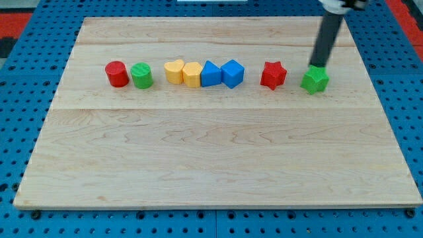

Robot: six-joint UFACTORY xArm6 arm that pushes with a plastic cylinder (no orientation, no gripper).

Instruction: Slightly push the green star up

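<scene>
Tip (318,65) sits at the green star's (315,80) top edge, apparently touching. Wooden board (198,165) on blue pegboard (13,99). Row, left to right: red cylinder (117,73), green cylinder (141,75), two yellow blocks (183,73), two blue blocks (221,73), red star (273,75), green star far right.

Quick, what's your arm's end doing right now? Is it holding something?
No pincer, so nothing held: my tip sits at the green star's top edge, seemingly touching it.

Pale wooden board (198,172) on blue pegboard (20,33); green star (315,80), red star (273,75).
</scene>
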